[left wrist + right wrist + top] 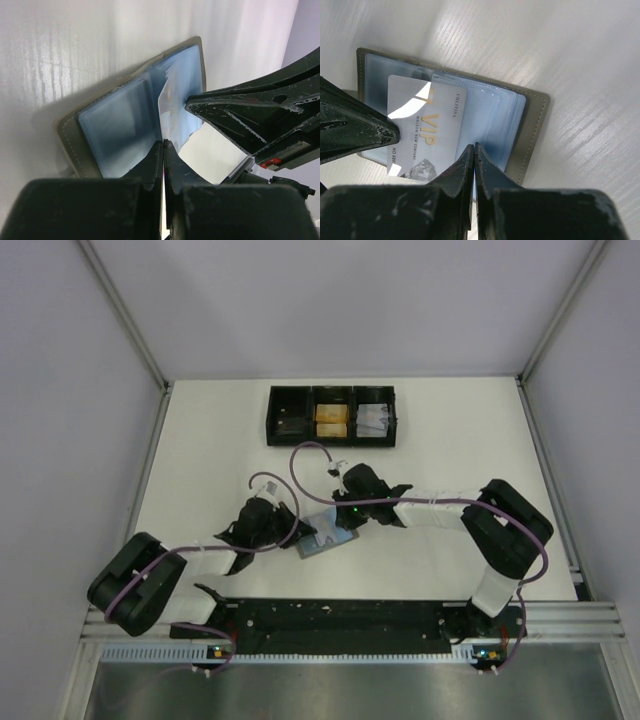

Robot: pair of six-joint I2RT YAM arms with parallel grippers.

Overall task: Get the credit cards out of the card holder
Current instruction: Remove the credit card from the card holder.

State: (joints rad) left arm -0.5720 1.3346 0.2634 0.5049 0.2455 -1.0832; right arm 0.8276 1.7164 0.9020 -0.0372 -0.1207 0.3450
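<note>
Right now the card holder (325,538) lies open and flat on the white table (570,60), between the two arms and well short of the black tray (290,395). Left gripper (163,146) is clenched, and from both wrist views it looks to be pinching the edge of one credit card (427,127) that sits partly out of its sleeve. Contact patch is tiny, fingertips only. Right gripper (473,149) is also closed tight, tips down at the blue plastic sleeves (120,125) on the card's opposite side. Can't tell if it's nipping a sleeve leaf or just pinning the holder. Risks, my read: the card is thin, stiff and glossy, so a fingertip pinch can slip off on the pull. If the sleeve drags on the card and the right tips aren't really anchoring, the whole holder goes with it, since it looks light and the table is smooth. If the left jaws caught sleeve film along with the card, pulling lifts or creases the leaf instead of freeing the card. Two sets of tips this close could also clash. Materials: holder shell is grey-olive, soft-looking, stitched along the rim, rounded corners. Sleeves are pale blue translucent film, floppy, layered. Card is a silvery-white rounded rectangle with gold VIP lettering, reflecting a bright patch. Table shows a faint ribbed grain.
</note>
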